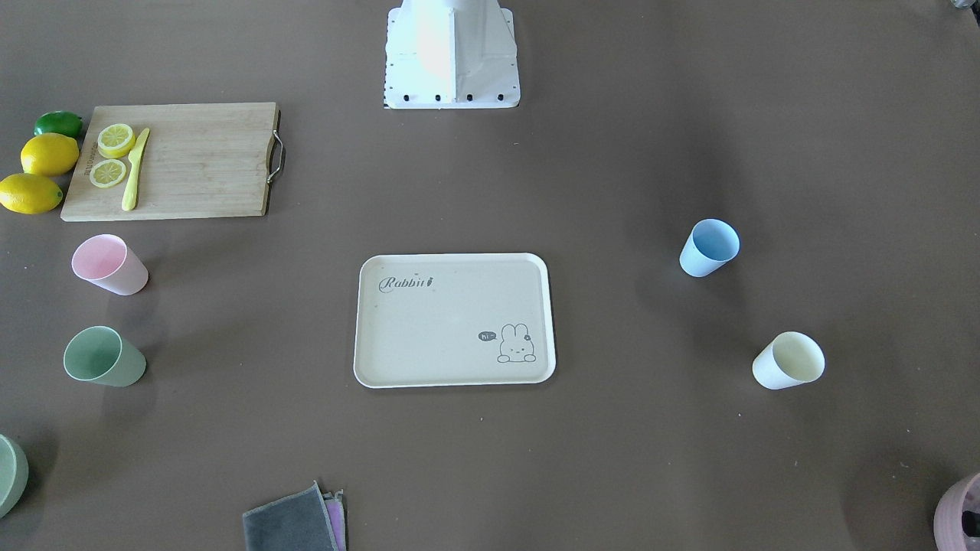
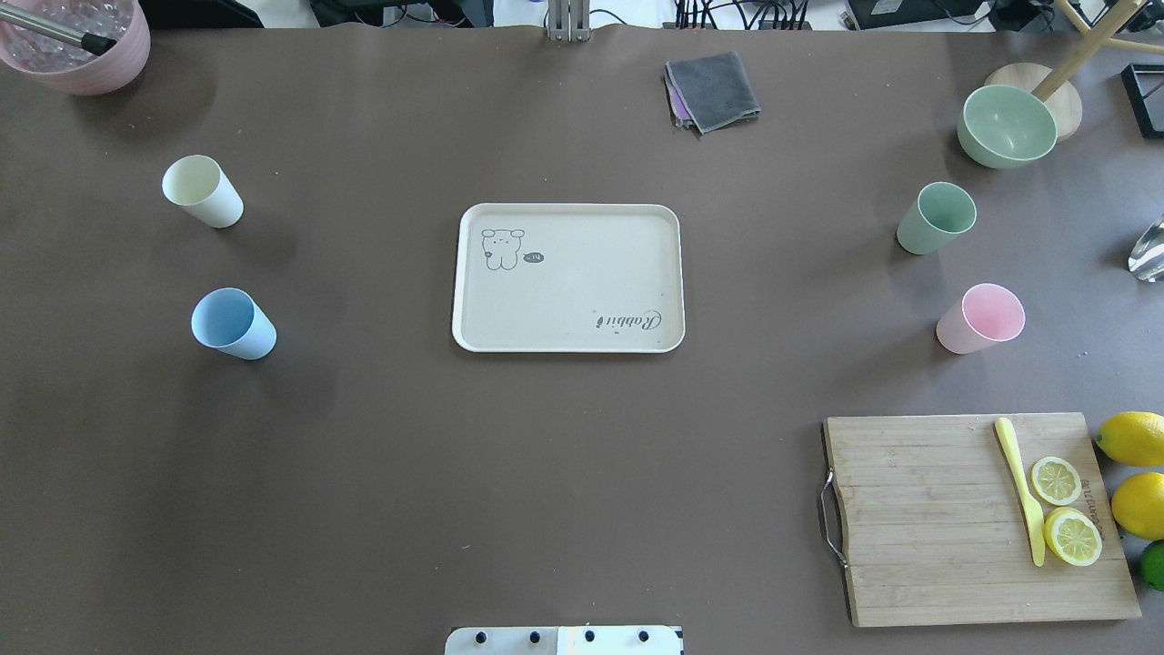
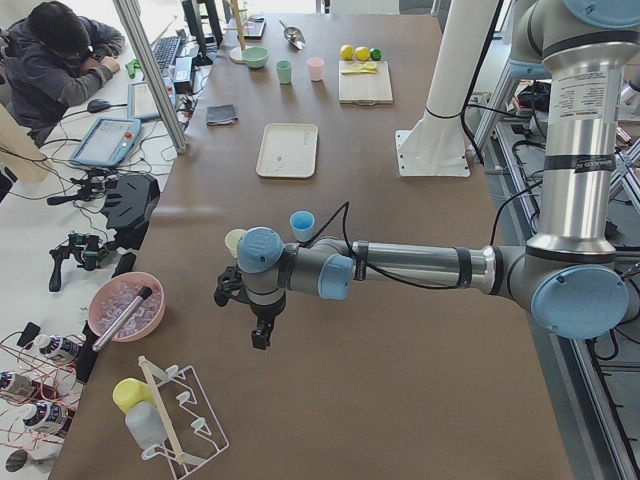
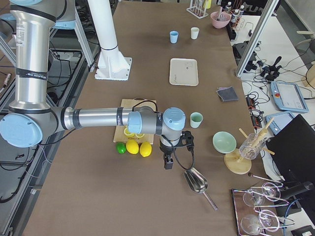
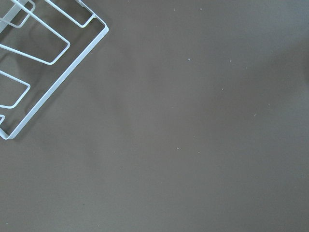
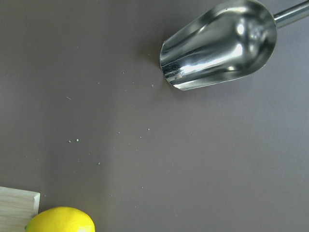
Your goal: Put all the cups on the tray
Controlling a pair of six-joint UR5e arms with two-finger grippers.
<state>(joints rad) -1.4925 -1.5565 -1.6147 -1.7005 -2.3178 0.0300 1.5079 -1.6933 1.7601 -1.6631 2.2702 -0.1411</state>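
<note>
Beginning: blue cup, cream cup left of the tray, green cup, pink cup right, all on the table; left end effector, right end effector: spread or not, cannot tell; each must reach inward

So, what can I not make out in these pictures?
Pink cup: hidden behind the right arm in the right view.
Dish: cut off by the front view's left edge.
</note>
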